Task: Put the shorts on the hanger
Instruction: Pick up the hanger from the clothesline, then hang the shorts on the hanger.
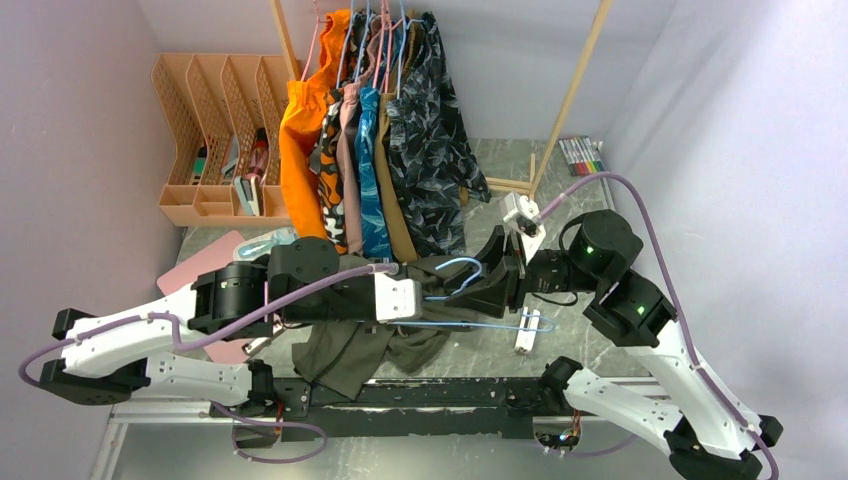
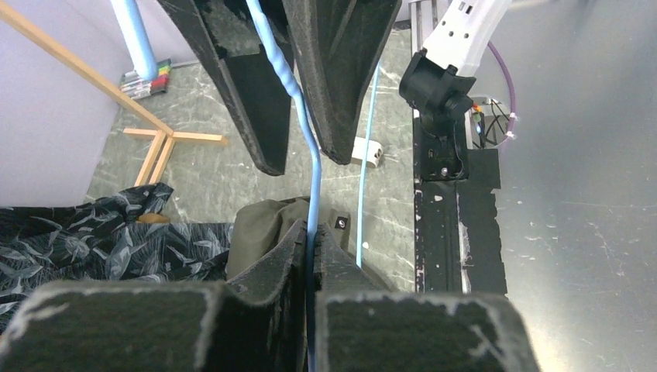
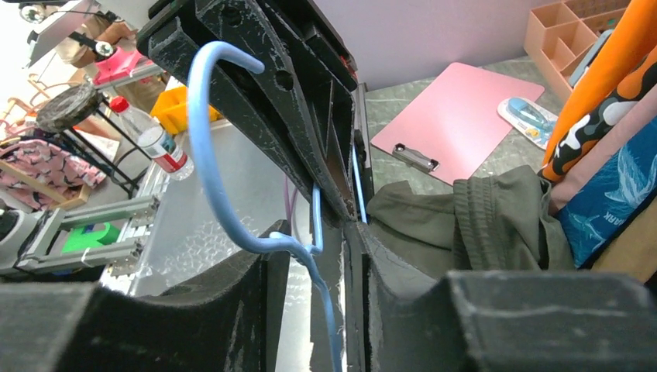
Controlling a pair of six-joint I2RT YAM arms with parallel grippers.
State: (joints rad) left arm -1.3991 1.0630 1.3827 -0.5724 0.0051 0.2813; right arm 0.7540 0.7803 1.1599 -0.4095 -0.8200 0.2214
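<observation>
The light-blue hanger [image 1: 470, 325] is held tilted over the table between my two grippers, its hook [image 1: 460, 266] towards the rack. My left gripper [image 1: 440, 294] is shut on the hanger's wire [image 2: 298, 101], which runs out from between its closed fingertips [image 2: 312, 236]. My right gripper [image 1: 480, 280] faces it and is open; the hanger's neck [image 3: 201, 155] passes through the gap between its fingers [image 3: 318, 229] without being pinched. The olive-green shorts [image 1: 350, 350] lie crumpled on the table under the left arm. They also show in the left wrist view [image 2: 263, 225] and the right wrist view [image 3: 465, 225].
A wooden rack with several hanging garments [image 1: 380, 130] stands behind, an orange one [image 1: 300, 150] at its left and a dark camouflage one [image 1: 435, 150] at its right. A pink clipboard [image 1: 200, 265], an orange file organiser [image 1: 210, 130] and markers [image 1: 582, 155] are nearby.
</observation>
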